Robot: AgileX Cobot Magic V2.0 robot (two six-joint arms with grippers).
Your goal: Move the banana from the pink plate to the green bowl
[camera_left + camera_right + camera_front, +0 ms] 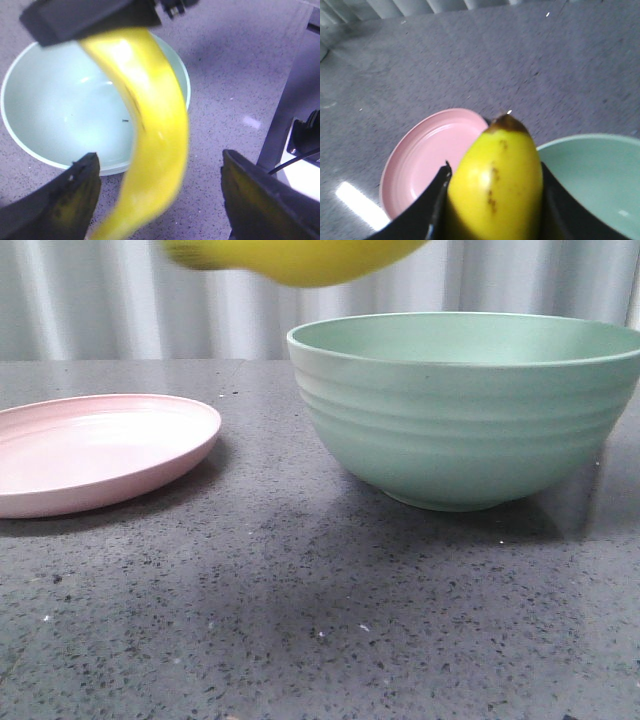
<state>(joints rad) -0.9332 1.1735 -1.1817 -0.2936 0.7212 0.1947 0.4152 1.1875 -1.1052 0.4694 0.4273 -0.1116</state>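
The yellow banana [497, 185] is clamped between my right gripper's [495, 170] two black fingers, dark tip pointing away. In the front view the banana [300, 260] hangs high, above the left rim of the ridged green bowl [460, 420]. The pink plate [90, 450] lies empty at the left; it also shows in the right wrist view [430, 155] beside the bowl [600, 175]. In the left wrist view the banana [150, 125] hangs from the right gripper's black body [90, 17] over the bowl's edge [50, 110]. My left gripper [157, 160] is open, fingers apart on either side of the banana.
The table is dark speckled stone [300, 620]. A grey corrugated wall [100, 300] stands behind it. A dark object with a cable [300, 130] shows beyond the table's edge at the far right in the left wrist view.
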